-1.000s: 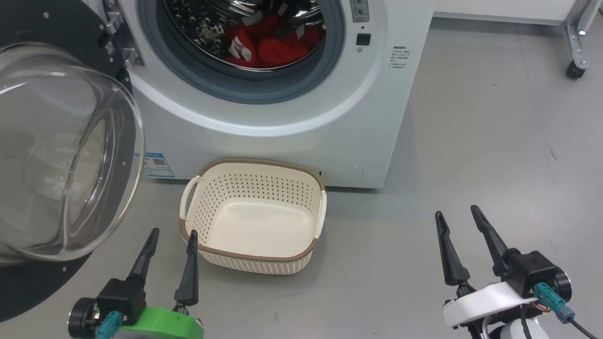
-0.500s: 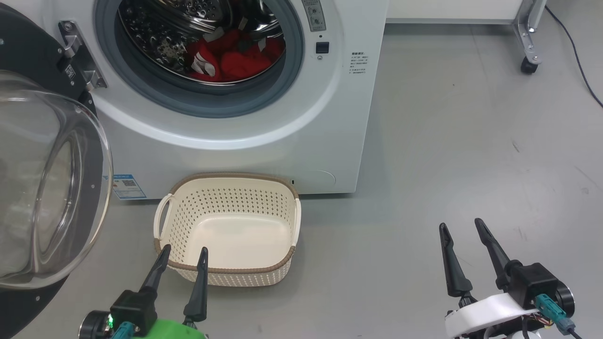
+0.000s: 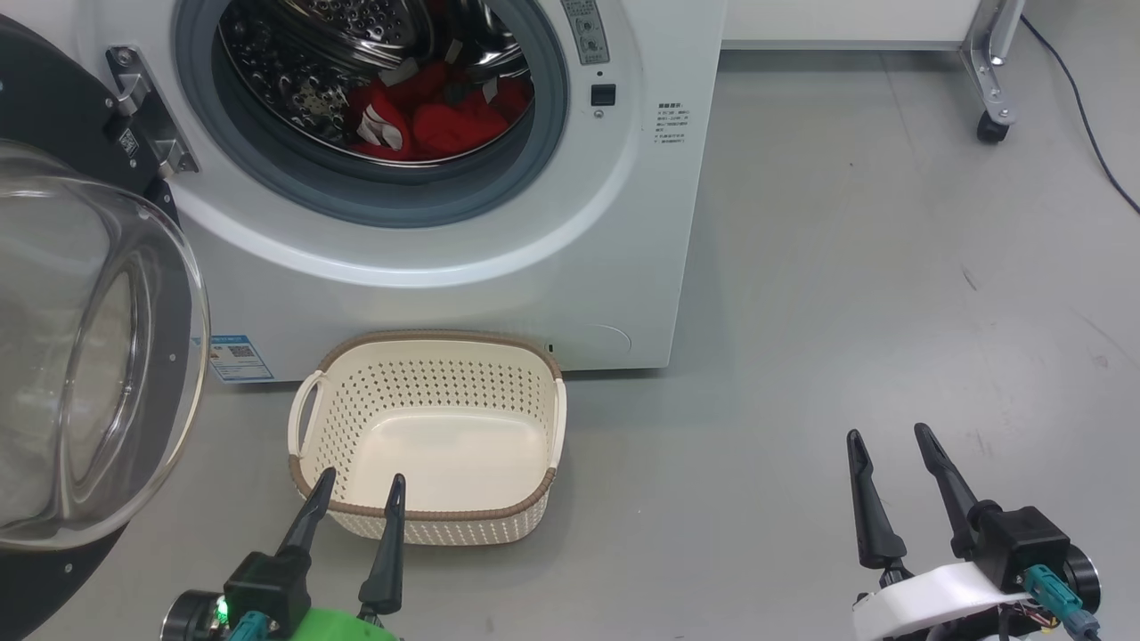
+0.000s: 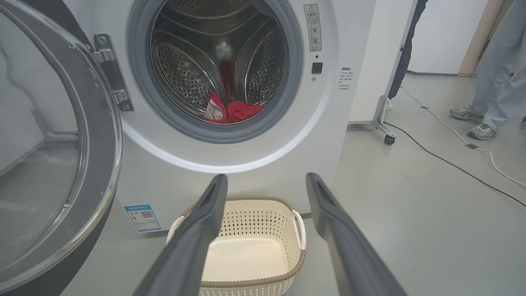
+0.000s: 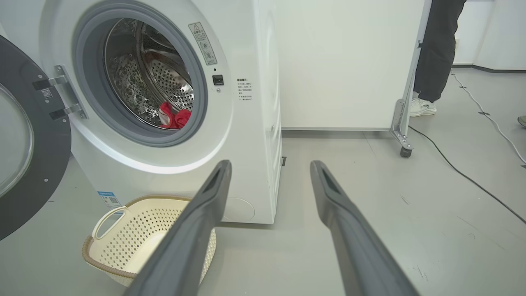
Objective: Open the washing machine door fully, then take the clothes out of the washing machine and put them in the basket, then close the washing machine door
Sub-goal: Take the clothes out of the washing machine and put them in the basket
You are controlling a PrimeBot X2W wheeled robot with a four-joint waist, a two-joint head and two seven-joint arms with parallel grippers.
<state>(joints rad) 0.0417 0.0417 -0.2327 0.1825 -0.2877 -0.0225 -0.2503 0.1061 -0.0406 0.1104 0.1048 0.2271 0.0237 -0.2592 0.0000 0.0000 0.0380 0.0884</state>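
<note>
Sitting mouth-up, basket runs lengthwise along washing machine front

A: Past the dark-fingered left gripper?
B: The basket: cream, perforated, brown woven-look rim.
A: Farther ahead?
B: White washing machine, grey-ringed; red clothes with white patches; black-rimmed clear washing machine door.

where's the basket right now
In the head view the basket sits on the floor at lower centre-left, directly before the washing machine, with the left end effector on its near side.
</note>
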